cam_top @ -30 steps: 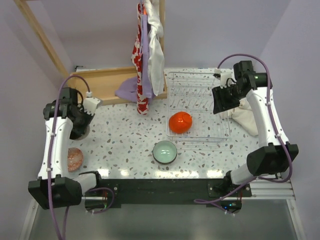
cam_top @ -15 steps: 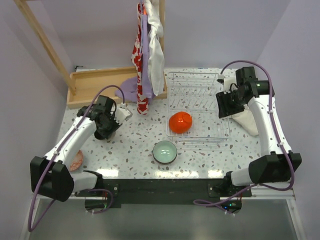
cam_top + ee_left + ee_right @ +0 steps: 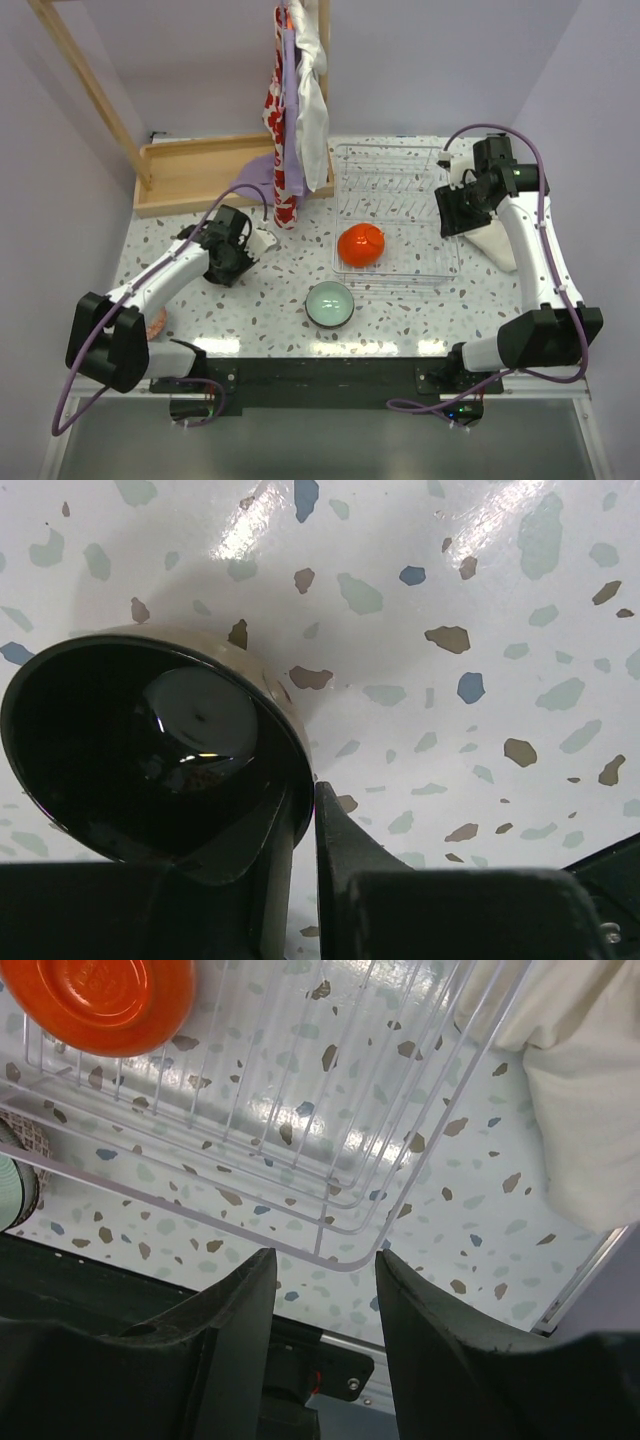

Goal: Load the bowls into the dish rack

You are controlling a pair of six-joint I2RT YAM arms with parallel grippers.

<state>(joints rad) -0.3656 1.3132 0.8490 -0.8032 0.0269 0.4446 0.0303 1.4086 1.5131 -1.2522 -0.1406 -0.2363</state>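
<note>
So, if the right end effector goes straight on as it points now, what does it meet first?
Probably the corner wire of the dish rack, seen just ahead between its open fingers; behind that, the speckled table. Depth is unclear from this view.

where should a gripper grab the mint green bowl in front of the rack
By its rim, from straight above: the mint green bowl sits upright, mouth up, so one finger can drop inside and one outside the wall. The open right gripper probably suits, since the left gripper is shut on the dark bowl.
</note>
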